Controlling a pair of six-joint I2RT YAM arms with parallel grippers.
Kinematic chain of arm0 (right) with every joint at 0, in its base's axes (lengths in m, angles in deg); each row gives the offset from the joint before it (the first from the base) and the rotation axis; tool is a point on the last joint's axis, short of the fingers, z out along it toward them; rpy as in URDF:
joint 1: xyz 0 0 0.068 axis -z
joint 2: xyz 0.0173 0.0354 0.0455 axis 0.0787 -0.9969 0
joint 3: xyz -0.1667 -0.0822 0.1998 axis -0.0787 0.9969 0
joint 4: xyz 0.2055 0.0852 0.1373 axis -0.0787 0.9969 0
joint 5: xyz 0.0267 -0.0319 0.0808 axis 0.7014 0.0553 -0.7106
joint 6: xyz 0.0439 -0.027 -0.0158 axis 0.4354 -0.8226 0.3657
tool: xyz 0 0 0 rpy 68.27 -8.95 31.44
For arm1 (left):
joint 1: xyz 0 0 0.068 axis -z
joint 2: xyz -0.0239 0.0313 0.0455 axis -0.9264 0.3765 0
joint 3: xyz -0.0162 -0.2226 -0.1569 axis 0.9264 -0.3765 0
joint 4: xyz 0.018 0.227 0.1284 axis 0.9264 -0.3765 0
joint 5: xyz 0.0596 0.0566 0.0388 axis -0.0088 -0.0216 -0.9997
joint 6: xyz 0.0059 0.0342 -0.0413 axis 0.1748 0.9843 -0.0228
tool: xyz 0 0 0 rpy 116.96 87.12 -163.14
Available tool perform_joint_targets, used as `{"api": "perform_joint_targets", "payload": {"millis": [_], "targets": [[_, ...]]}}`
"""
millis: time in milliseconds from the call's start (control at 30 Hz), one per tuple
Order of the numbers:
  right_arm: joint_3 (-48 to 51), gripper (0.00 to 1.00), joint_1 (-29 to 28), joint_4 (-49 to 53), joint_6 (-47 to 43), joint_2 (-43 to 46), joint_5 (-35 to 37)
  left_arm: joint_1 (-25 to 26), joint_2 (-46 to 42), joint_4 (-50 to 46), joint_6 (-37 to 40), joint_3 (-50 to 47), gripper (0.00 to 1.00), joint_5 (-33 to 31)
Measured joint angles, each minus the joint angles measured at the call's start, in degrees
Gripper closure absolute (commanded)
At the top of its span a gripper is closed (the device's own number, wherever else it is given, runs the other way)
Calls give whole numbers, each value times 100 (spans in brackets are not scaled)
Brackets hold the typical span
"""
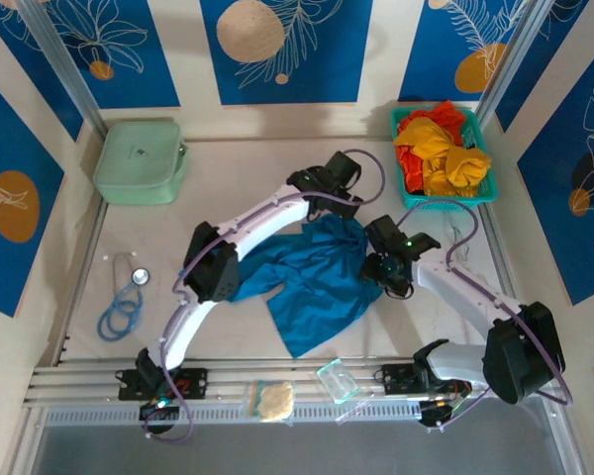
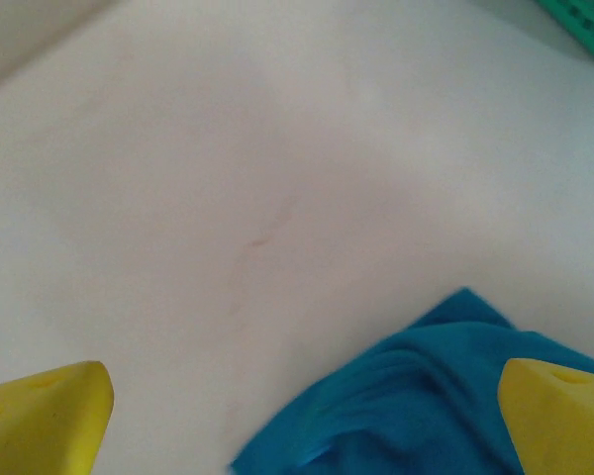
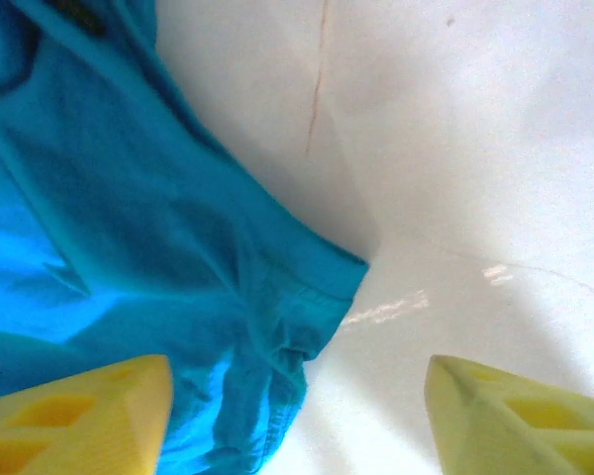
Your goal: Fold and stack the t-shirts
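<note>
Blue shirt [image 1: 312, 282] crumpled on bench [image 1: 238, 168]: light, limp, drapes. Left fingers [image 2: 49, 416], right fingers [image 3: 79, 416] apart, empty. Pinch hem corners.

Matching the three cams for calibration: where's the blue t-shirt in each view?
Top external: blue t-shirt lies crumpled mid-table, between the two arms.
Left wrist: blue t-shirt sits at the lower right, one corner pointing up.
Right wrist: blue t-shirt covers the left half, hemmed edge toward the centre.
Shared landmark: the pale table under it; the teal basket also clips the left wrist's top right corner.
</note>
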Motion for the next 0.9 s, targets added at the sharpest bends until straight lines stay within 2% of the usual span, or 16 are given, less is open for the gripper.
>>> {"api": "perform_joint_targets", "payload": {"millis": [100, 167, 233, 333, 400, 500, 600, 733, 900], "targets": [[-328, 23, 105, 192, -227, 68, -11, -313, -933, -531, -142, -219, 1, -380], [-610, 27, 107, 219, -431, 68, -131, -592, -1641, -944, -365, -433, 1, -468], [-846, 32, 103, 210, -599, 57, -387, -981, -2463, -1259, -713, -914, 8, -411], [-1200, 41, -33, 212, -839, -144, -905, -1670, -3585, -1397, -1202, -2256, 19, 50], [-1475, 46, -304, 212, -990, -487, -1220, -2144, -4118, -1318, -1578, -3482, 25, 535], [-1899, 54, -817, 238, -1152, -1086, -1451, -2524, -4164, -990, -2028, -4955, 32, 1333], [-2258, 61, -1274, 262, -1250, -1609, -1521, -2693, -3803, -601, -2433, -5814, 40, 2039], [-2470, 65, -1672, 278, -1257, -2065, -1532, -2723, -3375, -133, -2754, -5963, 42, 2520], [-2463, 67, -1869, 262, -1211, -2299, -1537, -2756, -3106, 326, -2997, -5965, 43, 2514]]}}
